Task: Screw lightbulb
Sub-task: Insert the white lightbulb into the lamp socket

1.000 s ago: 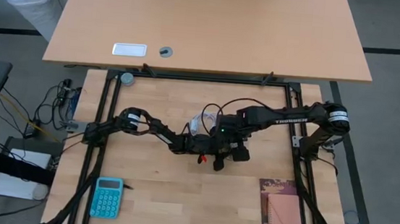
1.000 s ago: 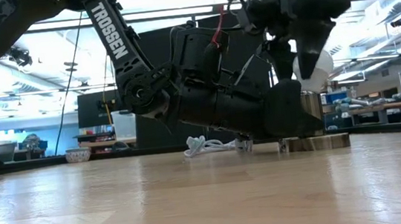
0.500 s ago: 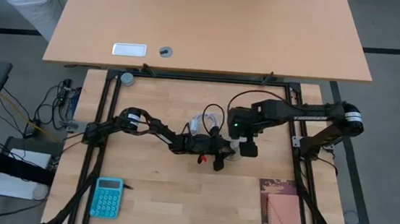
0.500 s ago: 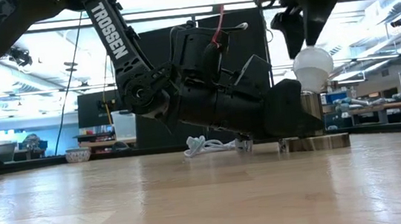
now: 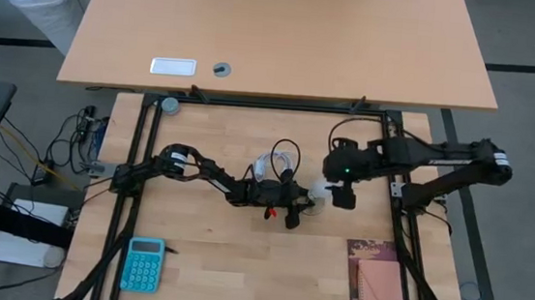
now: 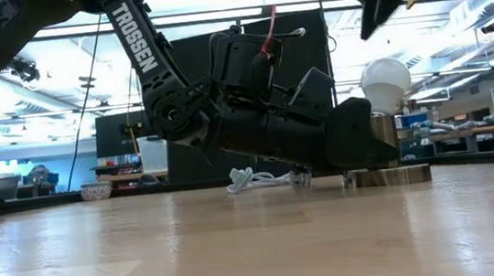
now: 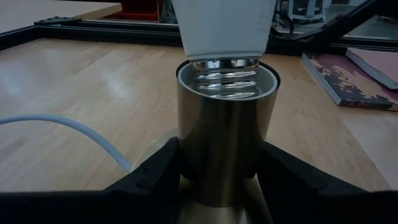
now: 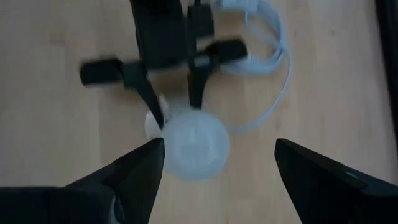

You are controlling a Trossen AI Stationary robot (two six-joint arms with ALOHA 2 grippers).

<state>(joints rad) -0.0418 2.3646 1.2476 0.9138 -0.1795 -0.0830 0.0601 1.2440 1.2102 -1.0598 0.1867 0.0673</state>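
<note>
The lightbulb (image 6: 386, 82) stands upright in the metal socket cylinder (image 7: 226, 134), near the middle of the table, its silvery threads only partly engaged — several turns show above the cylinder's rim in the left wrist view. The left gripper (image 7: 221, 180) is clamped on the cylinder low down, one dark finger on each side, steadying it against the flat base disc (image 6: 389, 176) and beside the coiled white cable (image 5: 276, 161). The right gripper (image 8: 214, 171) hangs above and slightly to the right of the globe, fingers spread wide and touching nothing. Judged from this, the bulb is seated but probably not fully tightened. To finish well, the right gripper should come down centred over the globe, close lightly on its widest part, and turn about the vertical axis — the left grip holding the socket against rotation — with modest force, since a tilted approach could cross the threads. The wooden table (image 5: 200, 251) also carries a blue calculator (image 5: 143, 263), well apart at the near left.
</note>
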